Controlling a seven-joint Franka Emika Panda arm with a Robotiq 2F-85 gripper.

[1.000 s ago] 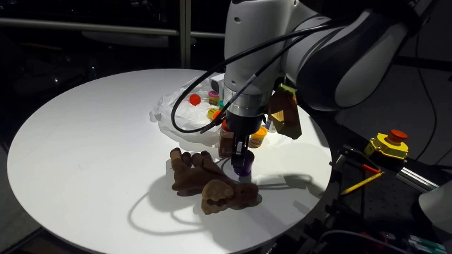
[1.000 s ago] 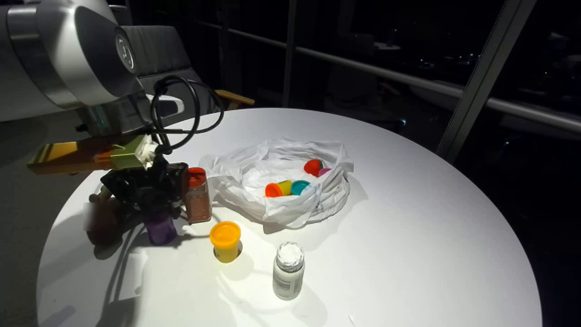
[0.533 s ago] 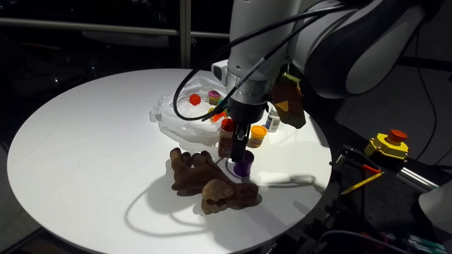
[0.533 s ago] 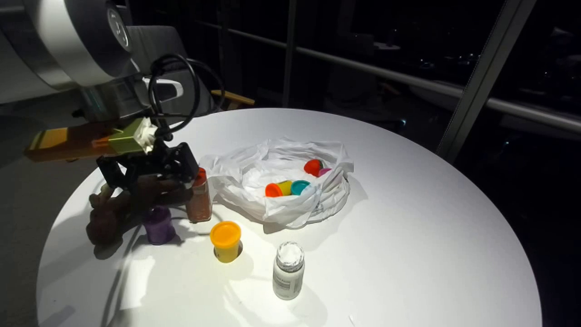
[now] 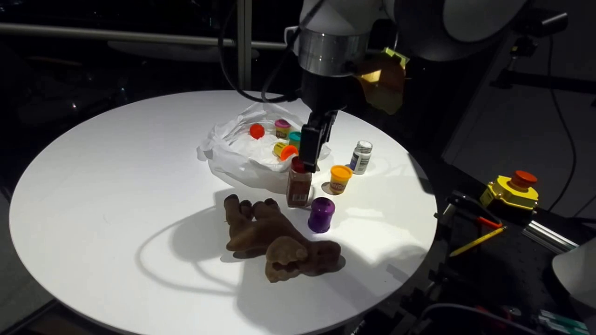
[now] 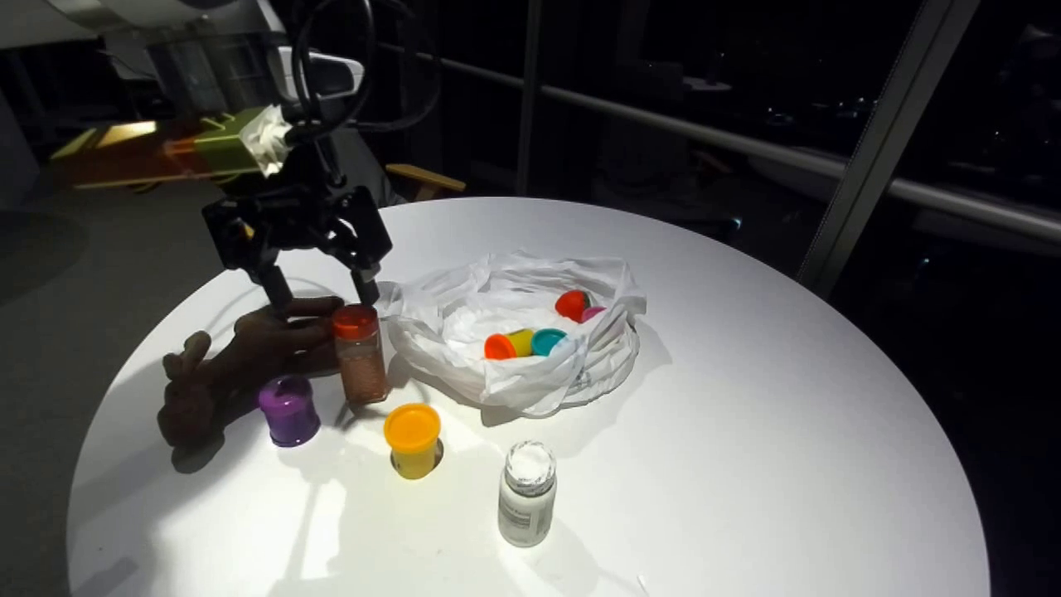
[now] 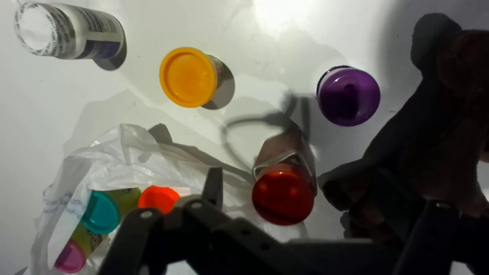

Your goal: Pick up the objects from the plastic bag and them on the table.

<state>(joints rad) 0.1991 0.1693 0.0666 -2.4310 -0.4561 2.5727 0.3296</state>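
Note:
My gripper (image 6: 323, 292) is open and empty, raised over the table (image 5: 116, 186) near the red lid of the dark red-brown bottle (image 5: 299, 188). In the wrist view that lid shows between the finger on the left and the dark right side. The purple cup (image 5: 321, 215) stands upright beside the brown plush toy (image 5: 265, 235), which lies on its side. A yellow tub with an orange-yellow lid (image 6: 412, 431) stands nearby. Inside the plastic bag (image 6: 530, 390) are a red piece (image 5: 257, 131), a pink-lidded tub (image 5: 282, 128), a teal-lidded tub (image 6: 549, 342) and a yellow tub with orange lid (image 5: 286, 151).
A white bottle (image 6: 526, 497) stands upright on the table, beyond the orange-yellow-lidded tub. Off the table, a yellow box with a red button (image 5: 512, 193) and a pencil (image 5: 477, 242) lie on a dark surface. A cable loops from my arm.
My gripper has let go of the purple cup, opened wide and risen, moving away from it to near the red-lidded bottle. The cup stays standing on the table.

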